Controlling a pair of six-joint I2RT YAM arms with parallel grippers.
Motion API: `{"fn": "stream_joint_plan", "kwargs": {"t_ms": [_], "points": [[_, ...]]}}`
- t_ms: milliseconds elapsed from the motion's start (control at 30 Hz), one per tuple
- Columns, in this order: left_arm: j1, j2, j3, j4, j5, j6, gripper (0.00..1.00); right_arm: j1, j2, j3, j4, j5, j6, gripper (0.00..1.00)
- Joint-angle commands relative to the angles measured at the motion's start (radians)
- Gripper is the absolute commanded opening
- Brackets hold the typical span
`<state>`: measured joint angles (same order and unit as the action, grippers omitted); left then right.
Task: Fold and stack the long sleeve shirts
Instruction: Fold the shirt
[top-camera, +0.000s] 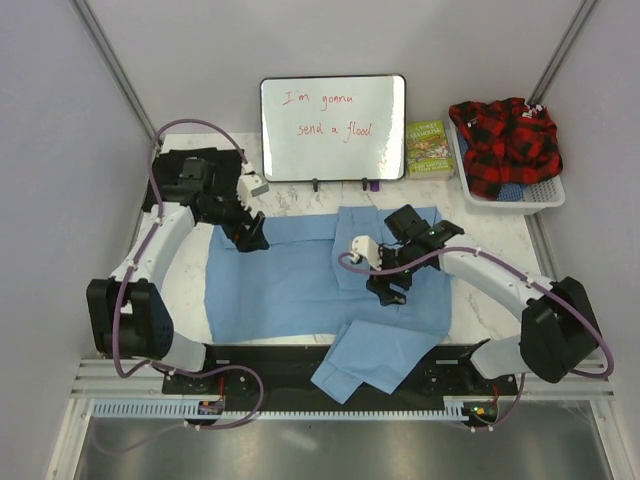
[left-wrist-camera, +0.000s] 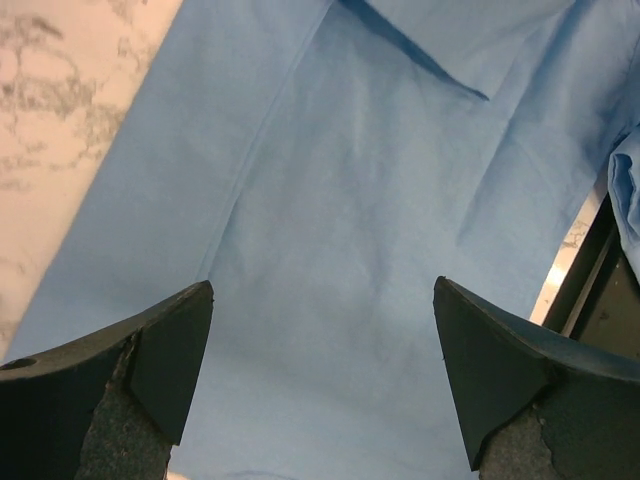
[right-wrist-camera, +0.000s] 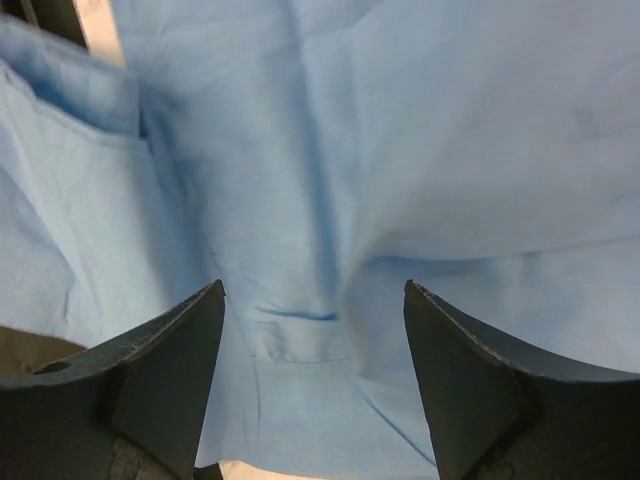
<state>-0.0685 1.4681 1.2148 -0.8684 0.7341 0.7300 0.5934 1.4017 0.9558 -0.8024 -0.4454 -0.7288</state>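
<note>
The light blue shirt (top-camera: 290, 285) lies spread on the marble table, one part hanging over the near edge (top-camera: 370, 365). It fills the left wrist view (left-wrist-camera: 340, 200) and the right wrist view (right-wrist-camera: 400, 150). My left gripper (top-camera: 250, 238) is open, well above the shirt's far left part. My right gripper (top-camera: 390, 290) is open over the shirt's right half, above a folded layer with a seam. Neither holds cloth. A black cloth (top-camera: 205, 160) sits behind the left arm at the far left; I cannot tell whether it is the black shirt.
A whiteboard (top-camera: 333, 127) with red writing stands at the back. A green book (top-camera: 428, 148) lies to its right. A white basket (top-camera: 545, 195) at the far right holds a red-and-black plaid garment (top-camera: 505, 135). A black rail (top-camera: 300, 360) runs along the near edge.
</note>
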Motion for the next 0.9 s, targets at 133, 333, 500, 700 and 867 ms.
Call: {"fn": "stream_joint_plan", "kwargs": {"t_ms": [133,333,500,700,867], "points": [[-0.217,0.267,0.191,0.301,-0.045,-0.104,0.93,-0.389,0.14,0.282,-0.003,-0.346,0.265,0.76],[-0.353,0.604,0.561,0.325,-0.104,-0.176,0.86,-0.443,0.269,0.285,0.211,-0.296,0.595,0.69],[-0.352,0.689,0.651,0.35,-0.084,-0.294,0.86,-0.428,0.452,0.391,0.405,-0.205,0.727,0.67],[-0.34,0.563,0.496,0.393,-0.107,-0.291,0.88,-0.426,0.638,0.515,0.485,-0.193,0.799,0.64],[-0.312,0.492,0.41,0.394,-0.111,-0.305,0.9,-0.425,0.749,0.569,0.523,-0.202,0.833,0.63]]}}
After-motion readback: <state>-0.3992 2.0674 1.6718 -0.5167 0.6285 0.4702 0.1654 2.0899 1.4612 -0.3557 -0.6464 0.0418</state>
